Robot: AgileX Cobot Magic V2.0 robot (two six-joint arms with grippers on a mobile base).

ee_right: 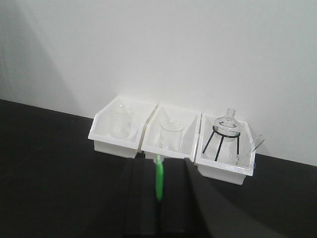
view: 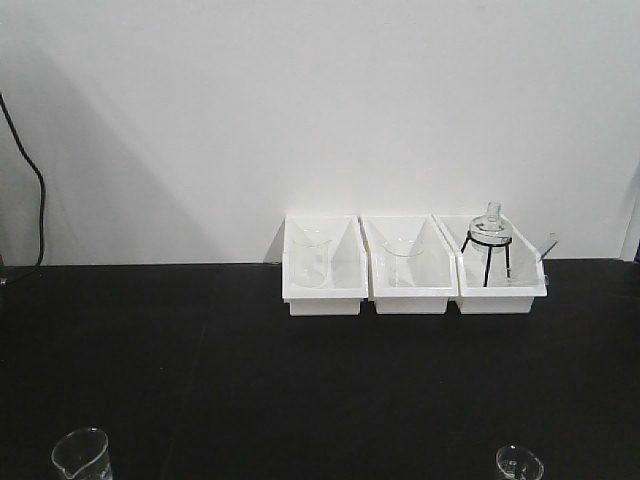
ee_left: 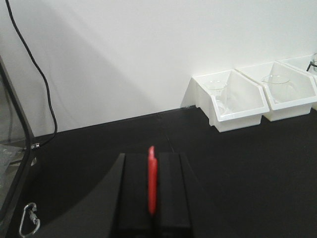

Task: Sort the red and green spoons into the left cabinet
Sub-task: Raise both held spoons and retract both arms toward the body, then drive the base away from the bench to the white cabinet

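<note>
In the left wrist view my left gripper (ee_left: 152,158) is shut on the red spoon (ee_left: 152,181), which shows edge-on as a thin red strip between the black fingers. In the right wrist view my right gripper (ee_right: 158,161) is shut on the green spoon (ee_right: 159,178), also edge-on between its fingers. Both grippers hang above the black tabletop (view: 300,390). Neither gripper nor spoon appears in the front view. At the left edge of the left wrist view stands a glass-sided frame (ee_left: 15,148); I cannot tell whether it is the left cabinet.
Three white bins (view: 323,268) (view: 409,268) (view: 500,270) line the white wall; two hold glass beakers, the right one a flask on a black tripod (view: 489,240). Two beakers (view: 82,455) (view: 519,464) stand at the near table edge. A black cable (view: 38,200) hangs at the left.
</note>
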